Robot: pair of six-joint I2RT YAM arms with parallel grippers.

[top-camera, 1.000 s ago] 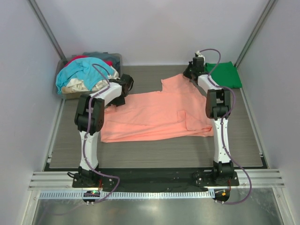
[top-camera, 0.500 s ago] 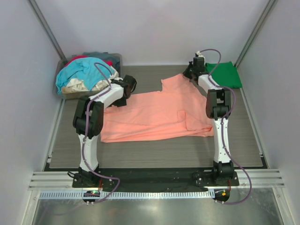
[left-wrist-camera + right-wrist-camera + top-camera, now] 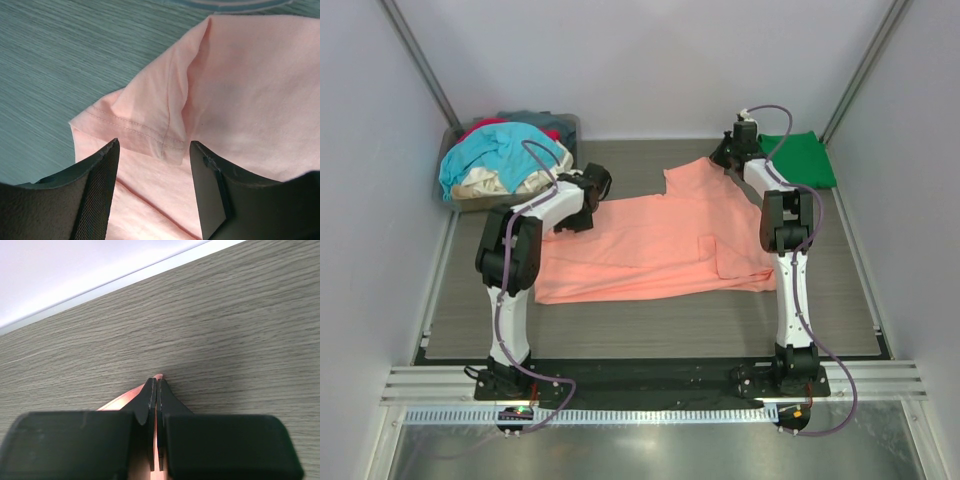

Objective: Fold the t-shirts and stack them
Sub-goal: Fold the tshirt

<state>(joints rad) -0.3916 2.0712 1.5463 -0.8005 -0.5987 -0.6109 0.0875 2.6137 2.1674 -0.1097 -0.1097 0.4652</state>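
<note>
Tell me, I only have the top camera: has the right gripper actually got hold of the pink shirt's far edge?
Observer: Yes. In the right wrist view the right gripper is shut, with a strip of the salmon-pink shirt pinched between its fingers.
Operator: And the left one?
Observer: The left gripper is open, its jaws standing either side of the sleeve hem. It grips nothing yet.

**Left arm** (image 3: 508,300) and **right arm** (image 3: 790,300): white tubular links, black joint housings, black base plates. A purple cable (image 3: 770,106) runs along each. **Left gripper** (image 3: 152,145): black tapered fingers (image 3: 210,190), one inner face mesh-textured. **Right gripper** (image 3: 157,382): matte black fingertips on blocky black bodies.
</note>
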